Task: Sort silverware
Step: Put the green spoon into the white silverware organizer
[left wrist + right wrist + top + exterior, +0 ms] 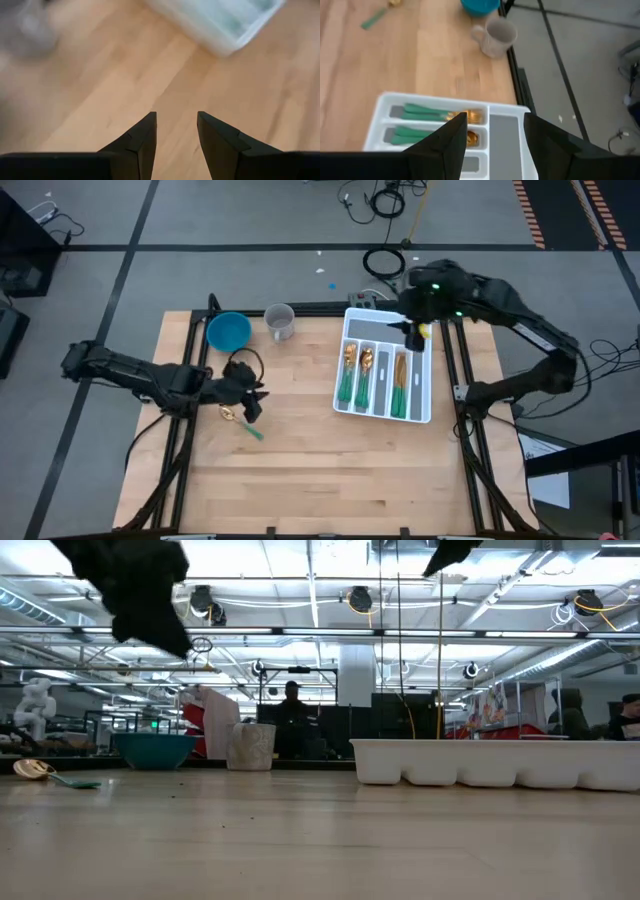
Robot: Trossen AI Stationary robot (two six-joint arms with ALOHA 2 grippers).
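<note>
Spread and empty, left gripper [176,132] above bare wood beside last green-handled piece [243,423]. Farther off, right gripper [418,332], spread too, over tray [418,412] holding sorted silverware [372,375]. Risk: skidding the flat piece sideways.

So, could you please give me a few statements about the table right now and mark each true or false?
1. Silverware already lies in the white tray. True.
2. The last utensil on the table sits right of the tray. False: it lies left of it, by the left pincer.
3. The right pincer hovers over the tray's far end, empty. True.
4. The blue bowl stands inside the tray. False: it stands apart, beside the cup.
</note>
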